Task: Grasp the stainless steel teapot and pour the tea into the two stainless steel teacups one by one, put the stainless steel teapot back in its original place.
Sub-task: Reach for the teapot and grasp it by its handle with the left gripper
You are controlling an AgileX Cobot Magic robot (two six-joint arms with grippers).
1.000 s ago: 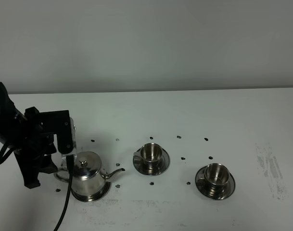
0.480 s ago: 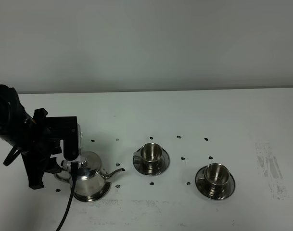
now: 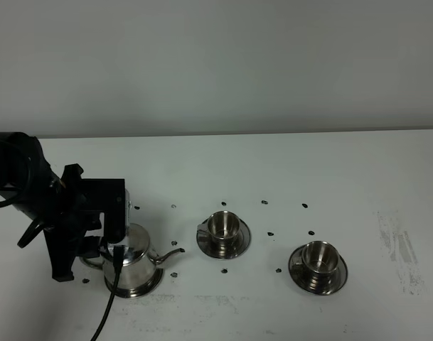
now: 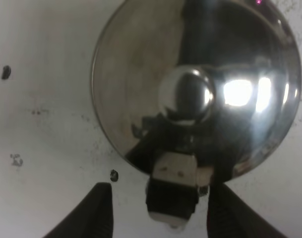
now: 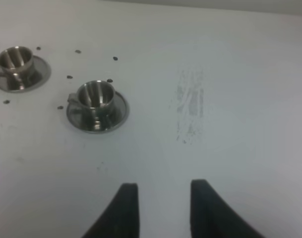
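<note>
The stainless steel teapot (image 3: pixel 133 261) stands on its round saucer (image 3: pixel 151 286) at the front left, spout pointing right. My left gripper (image 3: pixel 104 247) is down at the pot's handle side. In the left wrist view the lid and knob (image 4: pixel 186 94) fill the frame, and my left gripper (image 4: pixel 159 189) is open with one finger on each side of the loop handle (image 4: pixel 173 191), gaps showing. Two steel teacups (image 3: pixel 223 226) (image 3: pixel 317 256) sit on saucers to the right. My right gripper (image 5: pixel 163 184) is open and empty, above bare table, with the cups (image 5: pixel 96 96) (image 5: pixel 14 58) ahead of it.
The white table (image 3: pixel 287 170) carries small dark specks around the cups and a grey scuff (image 3: pixel 397 245) at the right. A black cable (image 3: pixel 106 312) hangs from the left arm across the front of the teapot.
My left arm has moved right and lower, bringing the open gripper from beside the teapot to around its handle. Teapot and cups have not moved.
</note>
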